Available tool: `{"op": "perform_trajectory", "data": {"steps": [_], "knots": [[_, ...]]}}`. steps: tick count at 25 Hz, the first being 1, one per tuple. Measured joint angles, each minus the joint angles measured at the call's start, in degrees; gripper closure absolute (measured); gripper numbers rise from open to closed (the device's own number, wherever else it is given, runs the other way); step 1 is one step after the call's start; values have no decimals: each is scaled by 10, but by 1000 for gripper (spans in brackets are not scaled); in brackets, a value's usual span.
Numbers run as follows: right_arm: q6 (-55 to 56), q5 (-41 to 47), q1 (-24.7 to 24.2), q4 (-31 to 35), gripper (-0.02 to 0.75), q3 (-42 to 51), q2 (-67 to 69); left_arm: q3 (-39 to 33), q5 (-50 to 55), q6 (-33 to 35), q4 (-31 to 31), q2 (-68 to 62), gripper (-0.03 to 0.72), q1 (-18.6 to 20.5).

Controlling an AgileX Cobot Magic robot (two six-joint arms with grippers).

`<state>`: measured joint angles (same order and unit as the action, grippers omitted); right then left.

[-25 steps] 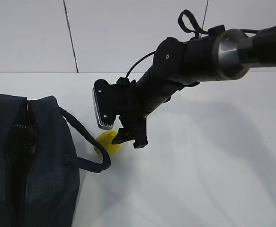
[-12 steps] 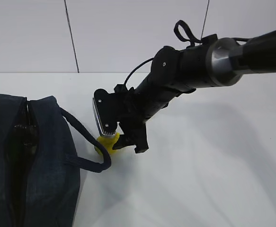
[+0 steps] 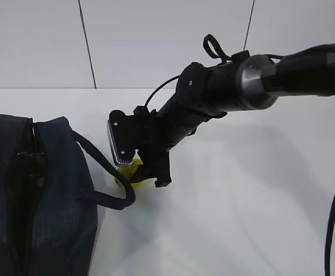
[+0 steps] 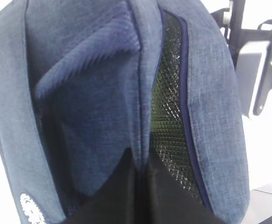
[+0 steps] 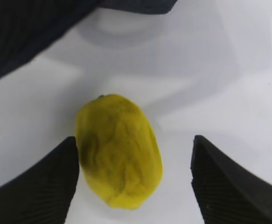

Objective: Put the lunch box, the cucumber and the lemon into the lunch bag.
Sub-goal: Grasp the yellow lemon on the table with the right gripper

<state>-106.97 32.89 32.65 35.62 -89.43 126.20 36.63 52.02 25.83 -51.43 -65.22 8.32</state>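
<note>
While my right gripper (image 5: pixel 136 179) is hovering with its fingers (image 5: pixel 38 186) spread wide, the lemon (image 5: pixel 118 150) is lying between them, touching the left one.

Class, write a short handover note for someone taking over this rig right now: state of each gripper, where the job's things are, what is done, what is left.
Right gripper: open, low over the table, its fingers on either side of the lemon; the left finger is at or nearly at the skin, the right stands clear. No grasp yet.
Left gripper: shut; its camera looks at the bag from close up.
Bag: on the table's left, zipper open, dark mesh showing; the lemon lies beside its strap.
Lunch box, cucumber: not visible in any view; cannot tell whether they are packed.
Left: close on the lemon, lift it, drop it into the bag.
</note>
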Motion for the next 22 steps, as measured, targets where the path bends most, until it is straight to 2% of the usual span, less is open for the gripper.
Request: {"op": "perform_trajectory", "data": {"steps": [22], "knots": [[-1, 28, 1, 16, 171, -5, 18, 0, -2, 0, 0, 0, 694, 0]]}}
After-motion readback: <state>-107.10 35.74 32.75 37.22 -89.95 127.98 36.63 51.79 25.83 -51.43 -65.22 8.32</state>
